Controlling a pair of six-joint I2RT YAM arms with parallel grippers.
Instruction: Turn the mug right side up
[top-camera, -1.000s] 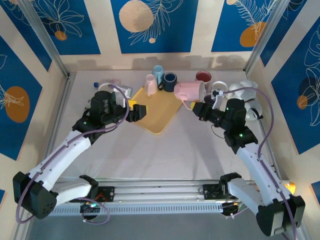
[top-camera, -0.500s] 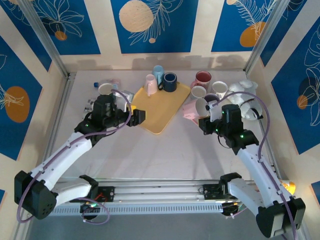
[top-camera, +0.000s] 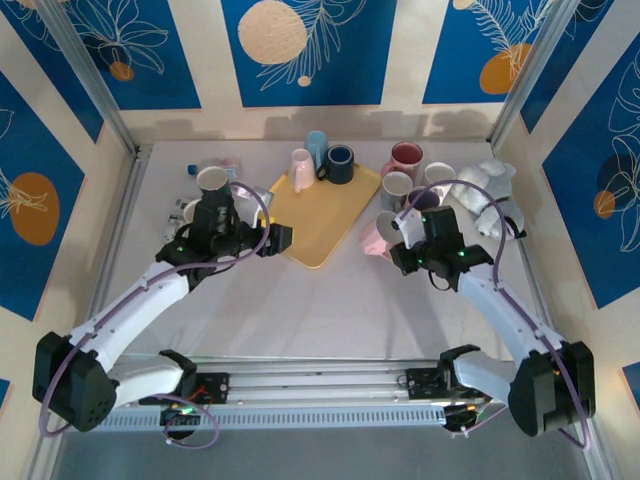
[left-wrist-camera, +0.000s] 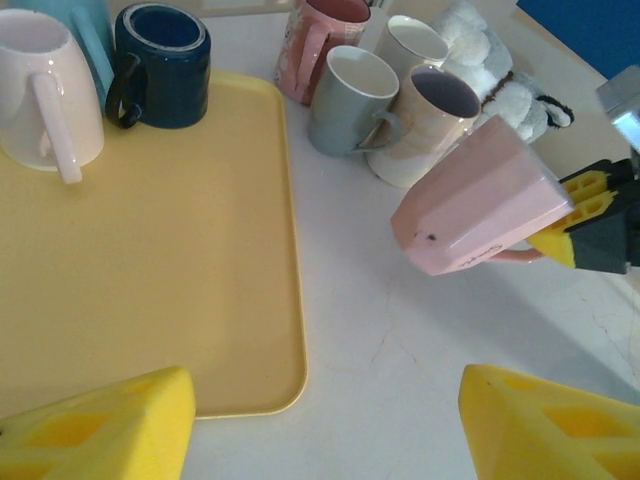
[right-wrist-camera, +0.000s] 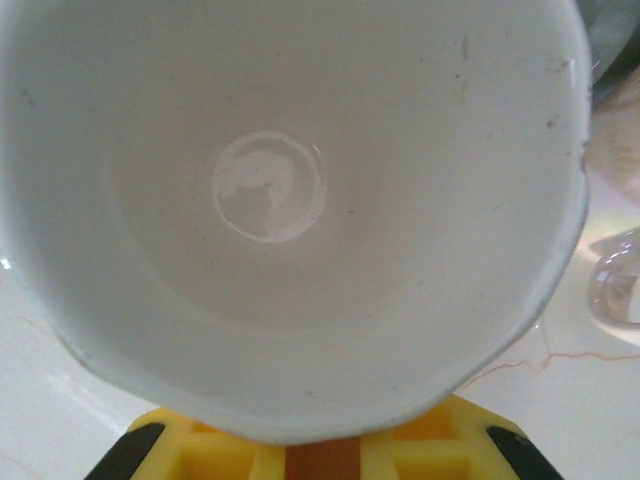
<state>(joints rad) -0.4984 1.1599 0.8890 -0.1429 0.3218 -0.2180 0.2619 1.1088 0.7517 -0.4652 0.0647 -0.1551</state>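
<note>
One pink mug (left-wrist-camera: 478, 212), tipped on its side: flat base turned toward the tray (left-wrist-camera: 150, 290), white-lined mouth turned square to the right wrist camera. Hangs over bare table (left-wrist-camera: 400, 370) between the tray's right edge and the cluster of mugs beside it, with a shadow on the tabletop below. Not yet upright.

Right gripper (left-wrist-camera: 570, 220): closed narrow on the pink mug at its mouth end, yellow pads pinching the handle by the rim.

Left gripper (left-wrist-camera: 320, 430): jaws spread wide, nothing between the two yellow fingers (left-wrist-camera: 100, 430); hovers at the tray's left edge, well apart from the pink mug.

On the yellow tray, at its far end, two upside-down mugs: one pale pink-white mug (left-wrist-camera: 40, 95) and one navy mug (left-wrist-camera: 160, 65), side by side. One light-blue mug (left-wrist-camera: 85, 20) right behind them; on the tray or just off it, hard to tell.

Right of the tray, four upright mugs bunched together: one dusky-pink mug (left-wrist-camera: 315, 45), one grey mug (left-wrist-camera: 350, 95), one cream mug (left-wrist-camera: 430, 125), one white mug (left-wrist-camera: 415, 40). One white plush toy (left-wrist-camera: 495, 85) against that bunch on its far right side.

Left of the tray, in the top view, one more upright mug (top-camera: 211, 180); small items around it too hidden by the arm to name.
</note>
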